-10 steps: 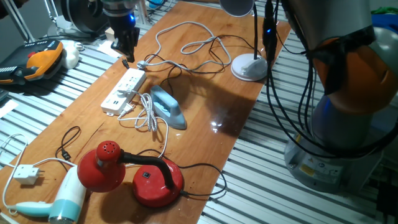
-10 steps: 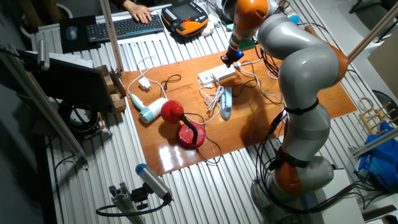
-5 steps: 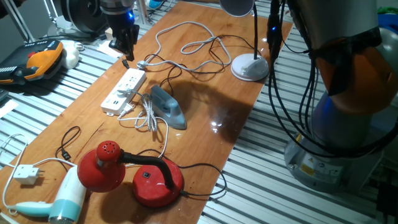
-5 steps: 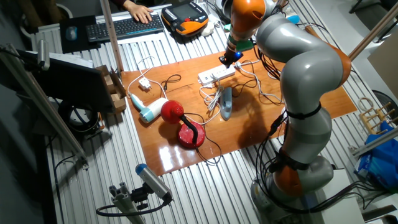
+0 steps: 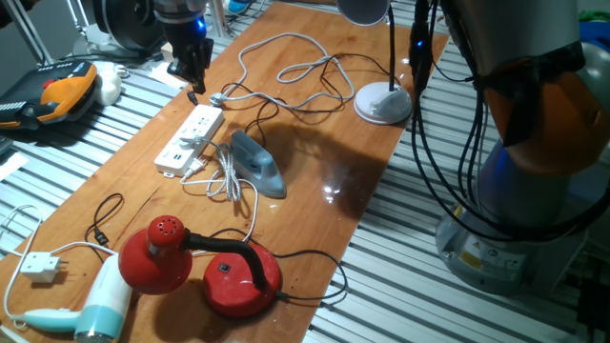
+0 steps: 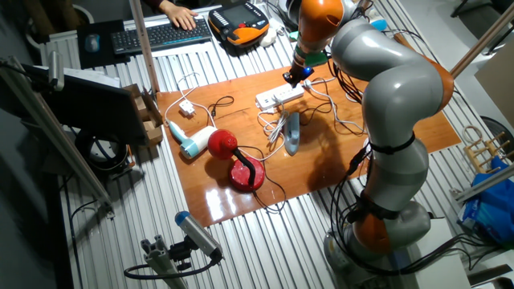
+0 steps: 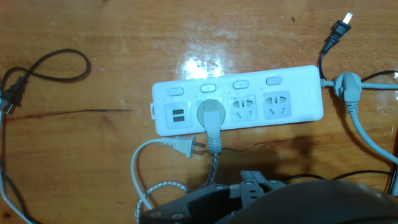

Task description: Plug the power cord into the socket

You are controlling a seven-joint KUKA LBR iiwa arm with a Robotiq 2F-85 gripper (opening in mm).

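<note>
One round grey-white plug of the thin braided power cord (image 7: pixel 212 115) sat in an outlet of the long white power strip (image 7: pixel 292 102) on the wooden table (image 7: pixel 93 81). The black two-finger gripper (image 5: pixel 193 84) hovered above; its fingers were closed.

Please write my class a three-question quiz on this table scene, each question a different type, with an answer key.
1. True or false: the power cord is already plugged into the socket.
2. In the hand view, what lies loose on the table right beside the inserted plug? A) a red plug B) a white two-pin plug C) a screwdriver
3. Fill in the blank: the lamp next to the hair dryer is ___ in colour.

Key: 1 true; 2 B; 3 red.
</note>
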